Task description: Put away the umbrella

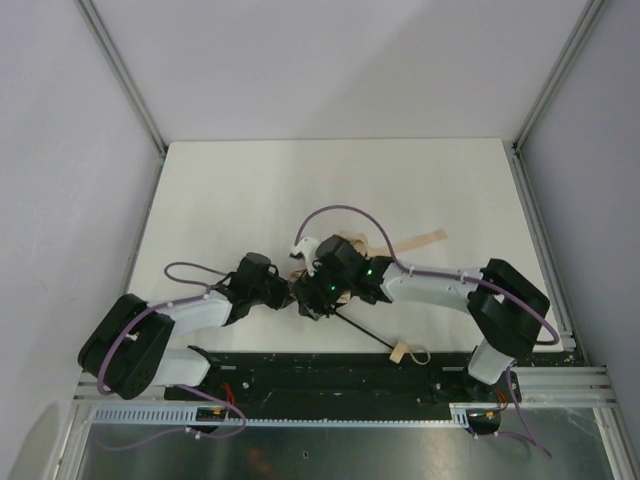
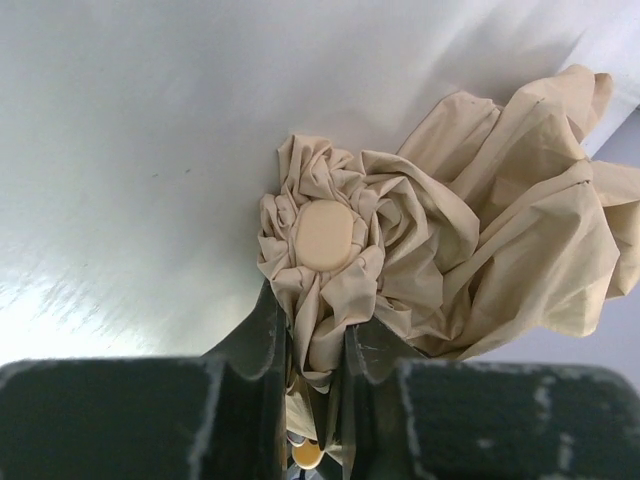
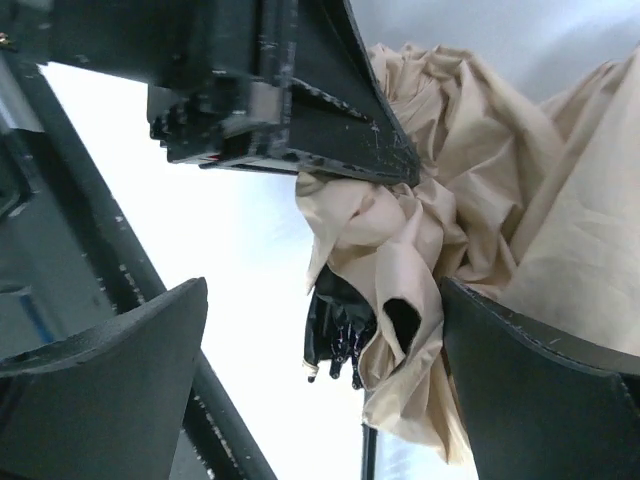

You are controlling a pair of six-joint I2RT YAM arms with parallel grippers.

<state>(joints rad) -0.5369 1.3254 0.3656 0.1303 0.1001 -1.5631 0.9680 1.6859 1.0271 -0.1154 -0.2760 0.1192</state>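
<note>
While both arms meet over the middle of the white surface (image 1: 250,190), the umbrella (image 2: 430,230) lies under them, collapsed, its canopy a loose crumpled tan bundle. Left pincer (image 2: 318,345) is clamped on bunched fabric just below the round tan cap (image 2: 325,235). Cloth is squeezed in the narrow gap, and the cap faces the left wrist camera. Rest of the canopy billows out to the right in that view. Right pincer (image 3: 322,300) gapes wide, holding nothing. One finger (image 3: 120,370) stands clear of the cloth with bare surface showing in between. The other sits right against the canopy folds; can't tell if it touches. Between them hangs a twist of fabric with black ribs (image 3: 335,340) poking out underneath. Left pincer's body shows at the top of the right wrist view, pinching the same bundle, so the two pincers are just beside each other. From above, the thin black shaft (image 1: 365,332) runs diagonally from the bundle toward the near right. It ends in the small tan handle (image 1: 398,350) with its strap (image 1: 418,354) lying on the surface. A flat tan strip (image 1: 425,239) sticks out of the bundle toward the far right.
</note>
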